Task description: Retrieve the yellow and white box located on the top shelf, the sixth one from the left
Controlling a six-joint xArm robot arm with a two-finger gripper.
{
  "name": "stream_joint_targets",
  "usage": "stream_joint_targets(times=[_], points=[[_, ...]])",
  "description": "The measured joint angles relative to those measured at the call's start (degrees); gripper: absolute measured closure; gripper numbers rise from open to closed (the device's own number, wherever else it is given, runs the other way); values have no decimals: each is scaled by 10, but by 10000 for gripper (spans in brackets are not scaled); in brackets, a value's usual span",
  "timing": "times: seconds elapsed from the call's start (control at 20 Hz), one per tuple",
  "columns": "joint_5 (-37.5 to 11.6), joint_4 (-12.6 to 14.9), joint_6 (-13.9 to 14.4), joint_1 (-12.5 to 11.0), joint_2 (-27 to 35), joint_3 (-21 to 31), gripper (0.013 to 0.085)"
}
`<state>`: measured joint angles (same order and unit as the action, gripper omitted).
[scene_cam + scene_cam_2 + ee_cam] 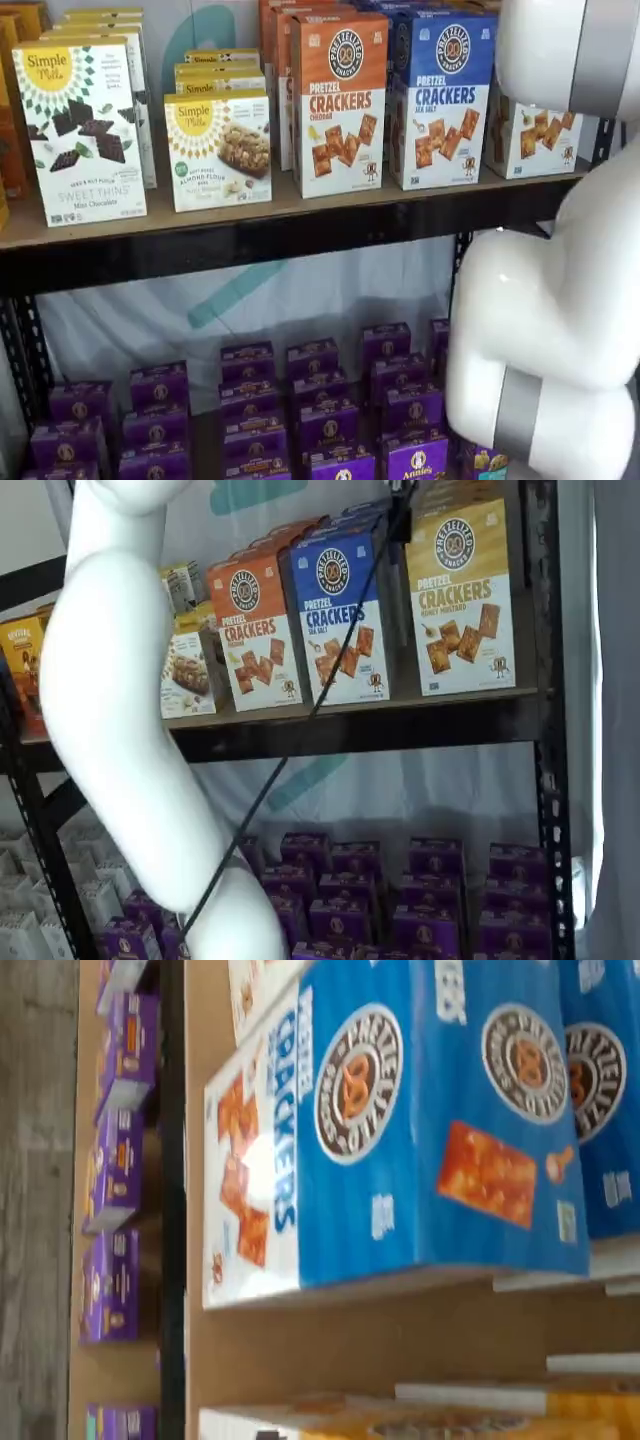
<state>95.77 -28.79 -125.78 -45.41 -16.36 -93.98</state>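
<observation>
The yellow and white box [462,600] stands upright at the right end of the top shelf [380,728], next to the blue-topped cracker carton [340,615]. In a shelf view only its white lower part [535,140] shows, behind the white arm [550,300]. The wrist view shows a yellow strip of it [480,1422] beside the blue-topped carton [420,1110], with a gap of bare board between them. The gripper's fingers show at the top of one shelf view. A black cable [300,730] hangs across the shelf front.
An orange-topped cracker carton [338,105] and Simple Mills boxes [85,130] fill the rest of the top shelf [250,235]. Small purple boxes [320,420] crowd the lower level. A black upright [550,730] stands right of the yellow box.
</observation>
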Motion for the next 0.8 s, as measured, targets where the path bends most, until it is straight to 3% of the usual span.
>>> stream_joint_targets(times=[0.4,0.8], points=[[-3,28,-3,12,59,-52,130],[-13,64,-4,30,84,-67,130]])
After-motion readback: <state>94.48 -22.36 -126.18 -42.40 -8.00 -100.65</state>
